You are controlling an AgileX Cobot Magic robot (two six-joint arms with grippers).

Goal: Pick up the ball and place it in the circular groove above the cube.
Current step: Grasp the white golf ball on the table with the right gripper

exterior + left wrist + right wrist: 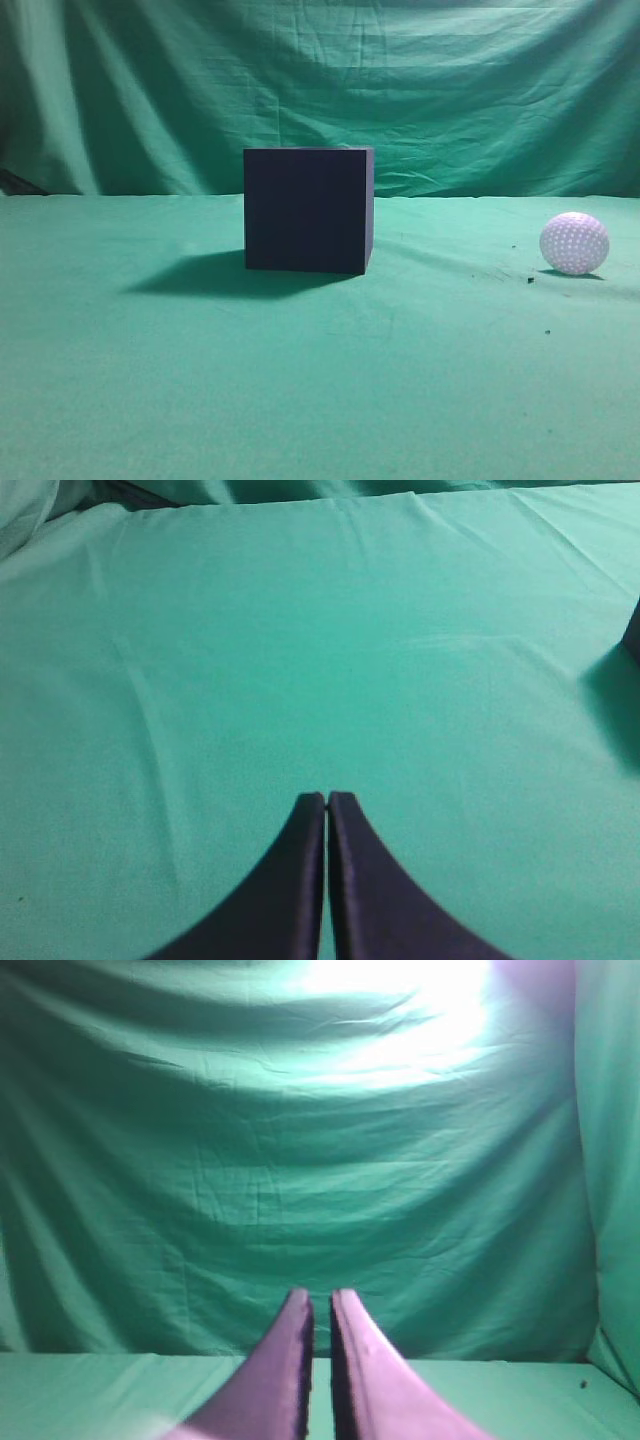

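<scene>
plain cube (308, 210), dimpled ball (574, 243) apart

No legible text, label, brand, number or sign is found in any of the 3 views. The cube (308, 210) presents plain dark faces with no marking. The ball (574, 243), to the right of the cube, shows only its dimple pattern and no printed mark that can be read. The green cloth (300, 380) under and behind the cube carries no lettering. The left gripper (327, 798) and right gripper (321, 1295) fingers are unmarked on the surfaces visible.
</scene>
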